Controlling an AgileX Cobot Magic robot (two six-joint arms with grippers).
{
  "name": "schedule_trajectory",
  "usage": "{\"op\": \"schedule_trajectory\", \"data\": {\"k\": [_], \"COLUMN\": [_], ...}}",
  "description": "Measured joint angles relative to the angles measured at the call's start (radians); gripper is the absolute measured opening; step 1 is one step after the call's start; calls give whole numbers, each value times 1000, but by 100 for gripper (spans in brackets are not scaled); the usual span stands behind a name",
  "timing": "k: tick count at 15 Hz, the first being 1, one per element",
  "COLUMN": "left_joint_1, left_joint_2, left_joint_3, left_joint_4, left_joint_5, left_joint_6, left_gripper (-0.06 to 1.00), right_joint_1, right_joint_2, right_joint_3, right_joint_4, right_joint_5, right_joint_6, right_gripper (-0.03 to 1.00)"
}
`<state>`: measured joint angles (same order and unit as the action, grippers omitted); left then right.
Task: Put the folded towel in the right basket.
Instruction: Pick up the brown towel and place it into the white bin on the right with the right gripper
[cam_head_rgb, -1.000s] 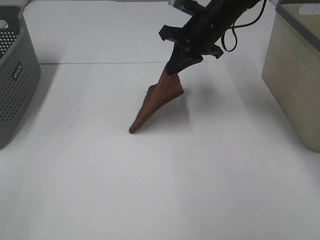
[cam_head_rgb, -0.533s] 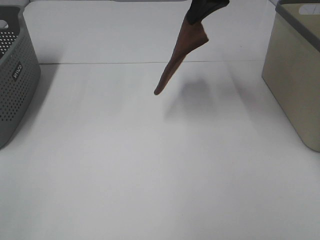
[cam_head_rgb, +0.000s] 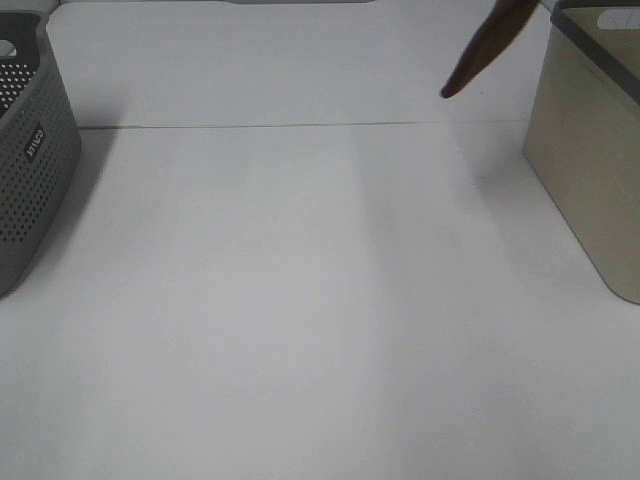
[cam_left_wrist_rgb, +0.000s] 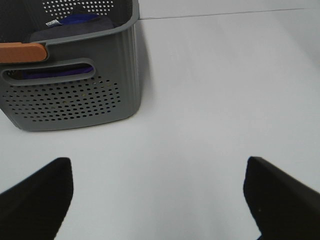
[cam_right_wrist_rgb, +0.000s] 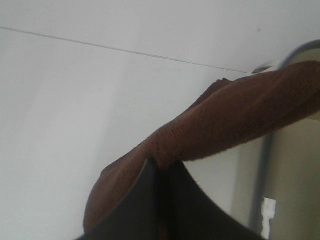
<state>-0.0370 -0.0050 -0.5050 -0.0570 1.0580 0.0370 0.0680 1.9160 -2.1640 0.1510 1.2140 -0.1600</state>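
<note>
The right pincer (cam_right_wrist_rgb: 161, 170) sits high, beyond the top edge of the overhead view, and is clamped shut on the brown towel (cam_head_rgb: 488, 48). The towel's upper end is cut off there. The rest hangs slanted and narrow in the air, just beside the rim of the beige right basket (cam_head_rgb: 590, 150). The left pincer (cam_left_wrist_rgb: 156, 165) hovers over the bench (cam_head_rgb: 300, 300) near the grey basket (cam_left_wrist_rgb: 75, 100), its jaws spread wide.

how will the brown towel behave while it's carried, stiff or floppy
Probably floppy: the brown towel hangs in a limp strip from the right gripper. Likely light, since one pinch holds it. Its ribbed cloth looks grippy, not slippery.
</note>
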Motion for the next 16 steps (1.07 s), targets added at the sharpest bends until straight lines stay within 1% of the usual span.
{"op": "schedule_trajectory", "data": {"k": [2,5,6,10,12,13,14,16], "left_joint_1": [0,0,0,0,0,0,0,0], "left_joint_2": [0,0,0,0,0,0,0,0], "left_joint_3": [0,0,0,0,0,0,0,0], "left_joint_4": [0,0,0,0,0,0,0,0], "left_joint_5": [0,0,0,0,0,0,0,0], "left_joint_6": [0,0,0,0,0,0,0,0], "left_gripper": [88,88,88,88,88,88,88,88], "right_joint_1": [-99,-189,-247,-345,-372,-382,-385,-385], "right_joint_2": [-7,-10,-11,43,99,126,148,179], "right_joint_3": [0,5,36,98,111,111,111,114], "right_joint_4": [-7,-47,-58,-64,-65,-62,-62,-83], "right_joint_5": [0,0,2,2,6,6,6,5], "right_joint_6": [0,0,0,0,3,5,13,37], "right_gripper": [0,0,0,0,1,4,10,35]}}
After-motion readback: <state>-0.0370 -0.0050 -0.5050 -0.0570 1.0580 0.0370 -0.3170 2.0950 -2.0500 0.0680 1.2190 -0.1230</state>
